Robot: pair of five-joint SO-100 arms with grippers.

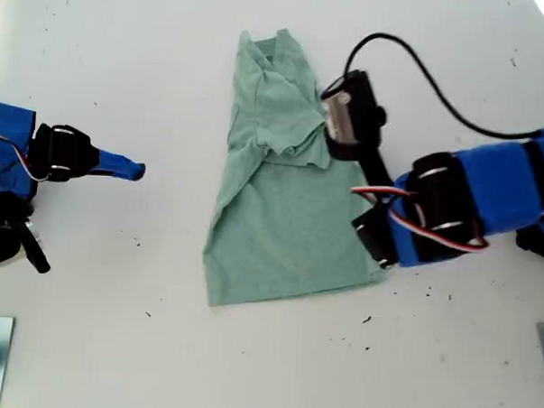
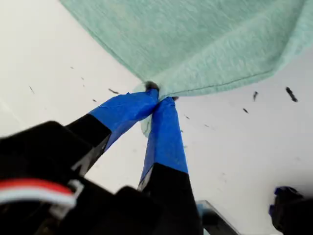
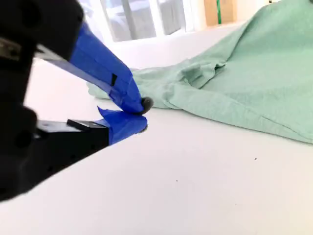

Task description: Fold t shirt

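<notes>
A: Lying partly folded mid-bench (image 1: 113, 324), the t shirt (image 1: 280, 222); looking light, soft, floppy; probably sagging and slipping if pinched thinly.

B: Already pinching a lower corner of the hem, my first gripper (image 2: 157, 98), fingers (image 2: 128, 108) closing tight on cloth; arm reaching in from the exterior view's right.

A: Hovering well apart at the exterior view's left, my second gripper (image 3: 142, 113); fingers nearly touching, holding nothing.

B: Best gripping corners or hem, judging by the drape; seeing no containers anywhere.

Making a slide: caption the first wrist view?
My first gripper pinches a corner of the green t shirt over the white table.
</notes>
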